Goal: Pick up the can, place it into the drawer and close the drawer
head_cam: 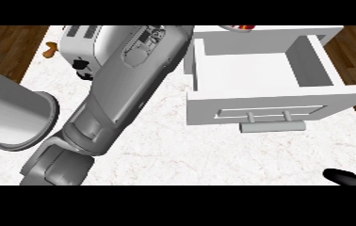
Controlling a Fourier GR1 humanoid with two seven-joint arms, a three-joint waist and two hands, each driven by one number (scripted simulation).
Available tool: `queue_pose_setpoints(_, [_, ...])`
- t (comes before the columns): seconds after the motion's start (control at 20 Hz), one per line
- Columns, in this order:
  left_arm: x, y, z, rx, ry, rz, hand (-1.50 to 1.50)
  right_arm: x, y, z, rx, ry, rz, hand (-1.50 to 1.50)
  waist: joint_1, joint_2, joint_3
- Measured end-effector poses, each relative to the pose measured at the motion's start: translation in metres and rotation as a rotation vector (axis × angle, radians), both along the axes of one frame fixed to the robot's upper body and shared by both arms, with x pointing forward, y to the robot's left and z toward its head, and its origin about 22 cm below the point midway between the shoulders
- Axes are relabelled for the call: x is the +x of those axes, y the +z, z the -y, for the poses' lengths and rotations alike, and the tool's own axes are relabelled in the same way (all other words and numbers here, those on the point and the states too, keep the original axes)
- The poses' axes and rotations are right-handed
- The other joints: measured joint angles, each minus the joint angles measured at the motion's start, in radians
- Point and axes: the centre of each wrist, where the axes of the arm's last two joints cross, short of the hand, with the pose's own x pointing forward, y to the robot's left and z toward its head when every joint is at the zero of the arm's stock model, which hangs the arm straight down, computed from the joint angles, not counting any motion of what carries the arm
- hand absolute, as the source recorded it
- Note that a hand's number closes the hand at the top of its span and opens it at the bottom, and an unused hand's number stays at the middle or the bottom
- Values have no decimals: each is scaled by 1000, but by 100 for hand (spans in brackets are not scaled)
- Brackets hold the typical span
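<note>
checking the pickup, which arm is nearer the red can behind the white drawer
Left. The left grey forearm ends just left of the red can at the top edge; the right hand shows at the lower right corner, far off.

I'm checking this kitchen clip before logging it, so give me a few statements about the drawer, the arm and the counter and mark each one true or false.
1. The white drawer is pulled open. True.
2. A can lies inside the drawer. False: the part of its inside that shows holds nothing; a red-and-white object is only partly in view beyond its far wall.
3. The left forearm reaches diagonally across the counter toward the drawer's far left corner. True.
4. The left hand shows plainly, with fingers spread. False: the forearm hides it.
5. The right hand hovers over the drawer. False: only a black tip shows at the lower right corner.
6. A toaster stands at the upper left. True.
</note>
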Motion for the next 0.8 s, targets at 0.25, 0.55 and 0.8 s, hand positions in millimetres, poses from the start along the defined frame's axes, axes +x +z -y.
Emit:
queue_pose_setpoints(0.25, [4,11,14,27,5,-15,150,1,5,3,2,8,6,-150,-14,4,0])
queue_pose_setpoints(0.55, [7,18,24,66,37,-14,150,4,10,-4,2,31,7,-150,-37,10,1])
queue_pose_setpoints(0.8, [10,17,26,84,103,5,-150,9,12,-7,-5,39,10,-150,-50,15,2])
